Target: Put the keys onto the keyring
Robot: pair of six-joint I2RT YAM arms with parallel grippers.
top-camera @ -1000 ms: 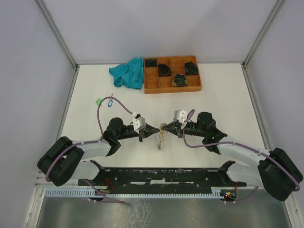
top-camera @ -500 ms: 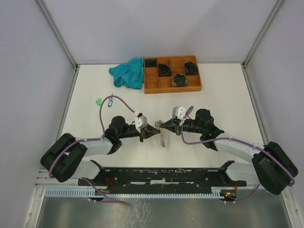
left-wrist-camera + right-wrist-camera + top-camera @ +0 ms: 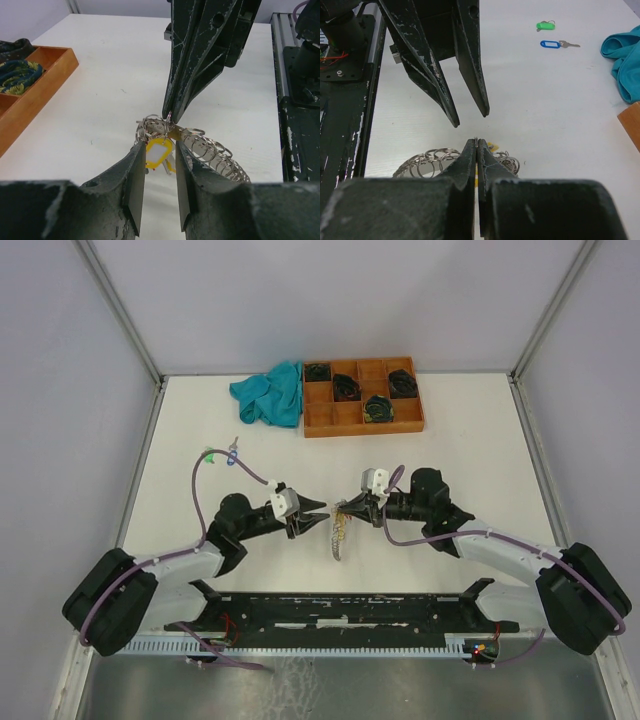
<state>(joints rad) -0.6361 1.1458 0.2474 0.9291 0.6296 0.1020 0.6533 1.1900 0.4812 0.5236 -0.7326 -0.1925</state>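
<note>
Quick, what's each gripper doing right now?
Left gripper: open, holding nothing.
Right gripper: closed on the keyring.

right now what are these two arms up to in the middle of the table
The right gripper is pinched shut on the keyring, a bunch of linked silver rings, with a yellow-tagged key hanging among them. The left gripper faces it with jaws open, holding nothing. A green-tagged key and a blue-tagged key lie farther off on the white table, not yet on the ring.
</note>
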